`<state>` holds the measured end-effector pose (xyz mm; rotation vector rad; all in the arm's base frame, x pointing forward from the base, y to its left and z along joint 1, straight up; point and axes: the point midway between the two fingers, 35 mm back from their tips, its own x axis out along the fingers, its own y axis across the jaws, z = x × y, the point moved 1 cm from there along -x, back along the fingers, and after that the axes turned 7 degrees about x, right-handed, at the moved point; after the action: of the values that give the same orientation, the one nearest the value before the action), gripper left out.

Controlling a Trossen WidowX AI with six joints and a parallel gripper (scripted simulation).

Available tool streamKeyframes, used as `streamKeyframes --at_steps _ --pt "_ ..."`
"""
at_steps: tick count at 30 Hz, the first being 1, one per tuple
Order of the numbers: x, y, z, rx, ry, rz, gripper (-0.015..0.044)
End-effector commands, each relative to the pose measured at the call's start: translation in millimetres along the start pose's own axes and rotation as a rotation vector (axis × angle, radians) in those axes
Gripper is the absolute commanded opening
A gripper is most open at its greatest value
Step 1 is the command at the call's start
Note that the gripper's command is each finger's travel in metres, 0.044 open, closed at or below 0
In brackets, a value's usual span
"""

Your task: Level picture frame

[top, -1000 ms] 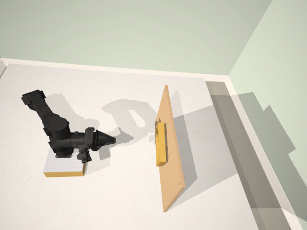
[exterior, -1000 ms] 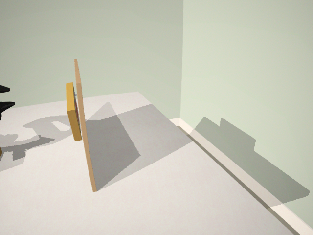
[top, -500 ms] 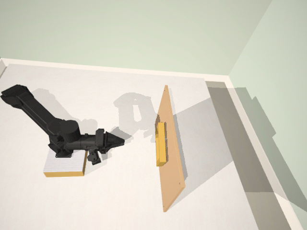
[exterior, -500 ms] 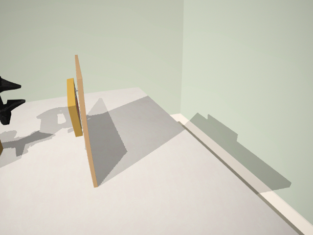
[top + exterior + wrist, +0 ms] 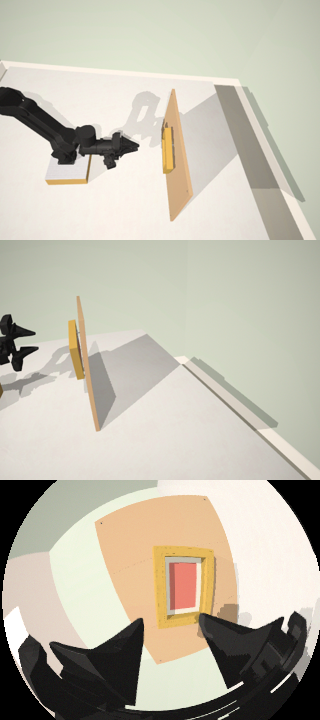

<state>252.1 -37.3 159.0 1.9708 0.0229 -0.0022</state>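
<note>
The yellow picture frame [image 5: 167, 149] [image 5: 73, 348] [image 5: 160, 590] with a red picture hangs on the upright tan wall board [image 5: 179, 170] [image 5: 92, 395] [image 5: 127, 554]. The screw and the notched strip are hidden behind the frame. In the wrist view the frame looks slightly skewed against the board's edges. My gripper [image 5: 136, 146] [image 5: 36, 340] [image 5: 172, 620] is open and empty. It points at the frame's face and stands a clear gap short of it, at about the frame's height.
The arm's base sits on a white block with yellow sides [image 5: 67, 173] to the left. The room's wall and pale baseboard [image 5: 258, 124] [image 5: 232, 400] run behind the board. The board casts a broad shadow behind itself.
</note>
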Motion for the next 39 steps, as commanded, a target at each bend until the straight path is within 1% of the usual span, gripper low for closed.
streamKeyframes --at_steps 1,6,9,15,22,39 --pt "-2 1 0 -0.006 0.0 0.002 0.026" --pt "-1 1 0 -0.006 0.0 0.003 0.026" --pt "6 4 -1 -0.005 0.0 0.005 0.026" --pt "38 10 -1 -0.004 0.003 0.016 0.026" --pt "77 2 0 -0.001 0.006 0.029 0.026" --pt "80 2 0 0.0 0.006 0.029 0.026"
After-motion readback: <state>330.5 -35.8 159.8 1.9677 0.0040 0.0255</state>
